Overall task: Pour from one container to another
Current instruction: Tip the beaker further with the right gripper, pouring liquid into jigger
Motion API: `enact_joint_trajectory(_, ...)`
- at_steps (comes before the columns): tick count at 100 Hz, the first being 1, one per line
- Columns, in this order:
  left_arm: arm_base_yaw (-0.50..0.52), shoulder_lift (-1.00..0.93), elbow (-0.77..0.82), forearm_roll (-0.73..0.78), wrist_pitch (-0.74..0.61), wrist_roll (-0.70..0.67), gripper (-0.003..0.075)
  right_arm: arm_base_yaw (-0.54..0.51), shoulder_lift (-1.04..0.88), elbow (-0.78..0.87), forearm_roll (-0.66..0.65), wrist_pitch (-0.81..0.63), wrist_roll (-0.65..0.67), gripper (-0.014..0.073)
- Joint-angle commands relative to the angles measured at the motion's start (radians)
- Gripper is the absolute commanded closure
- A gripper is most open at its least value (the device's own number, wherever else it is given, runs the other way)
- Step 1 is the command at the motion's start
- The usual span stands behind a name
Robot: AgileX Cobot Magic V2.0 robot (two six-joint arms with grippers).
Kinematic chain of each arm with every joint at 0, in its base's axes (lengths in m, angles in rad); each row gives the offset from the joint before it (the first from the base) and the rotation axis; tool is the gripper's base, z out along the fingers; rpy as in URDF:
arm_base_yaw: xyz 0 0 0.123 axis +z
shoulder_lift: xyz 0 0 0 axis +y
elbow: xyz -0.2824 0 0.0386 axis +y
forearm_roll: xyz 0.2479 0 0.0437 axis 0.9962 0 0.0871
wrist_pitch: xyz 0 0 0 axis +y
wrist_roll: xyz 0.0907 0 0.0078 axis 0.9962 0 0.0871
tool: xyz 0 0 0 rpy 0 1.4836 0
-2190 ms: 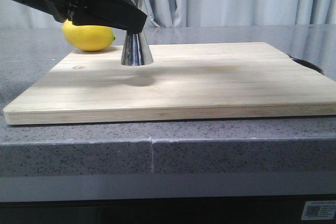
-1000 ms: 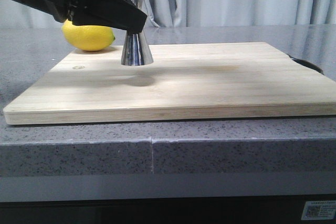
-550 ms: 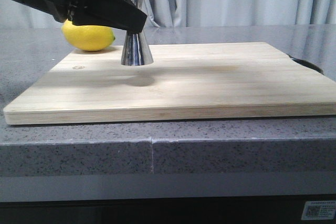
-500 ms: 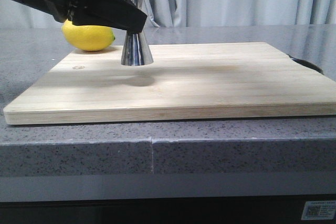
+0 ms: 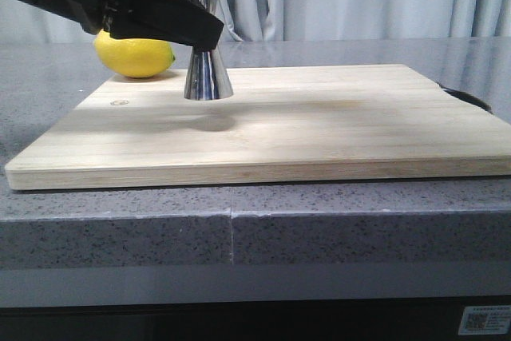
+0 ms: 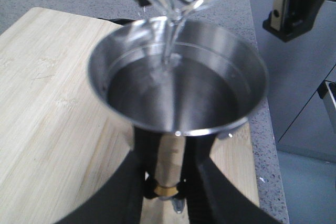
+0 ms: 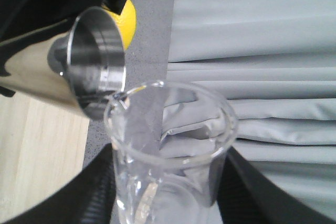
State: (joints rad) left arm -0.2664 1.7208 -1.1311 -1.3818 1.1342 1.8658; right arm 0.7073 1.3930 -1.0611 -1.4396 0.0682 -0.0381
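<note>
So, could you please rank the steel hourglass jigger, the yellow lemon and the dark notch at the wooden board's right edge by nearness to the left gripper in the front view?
1. Steel hourglass jigger: gripped between the left gripper fingers, above the wooden board.
2. Yellow lemon: just behind, on the board's far left corner.
3. Dark notch: far right edge.

Even, bright, diffuse lighting. Soft shadow on wooden board point(image 5: 319, 117). Glare streaks on steel jigger point(image 6: 176, 85); beaker point(image 7: 168, 145) close, slightly blurred.
</note>
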Motion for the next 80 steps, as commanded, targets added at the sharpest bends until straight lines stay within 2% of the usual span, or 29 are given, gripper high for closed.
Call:
enact_joint_trajectory(1,-0.007,-0.053,-0.032,-0.076,0.048,-0.006,0.0730,0.002,-0.040,-0.038,-0.021,-0.007,-0.003,0.0378)
enact_joint_trajectory(80,-0.007,-0.053,-0.032,-0.076,0.048,-0.006,0.0730,0.002,-0.040,-0.038,-0.058,-0.007,-0.003,0.0378)
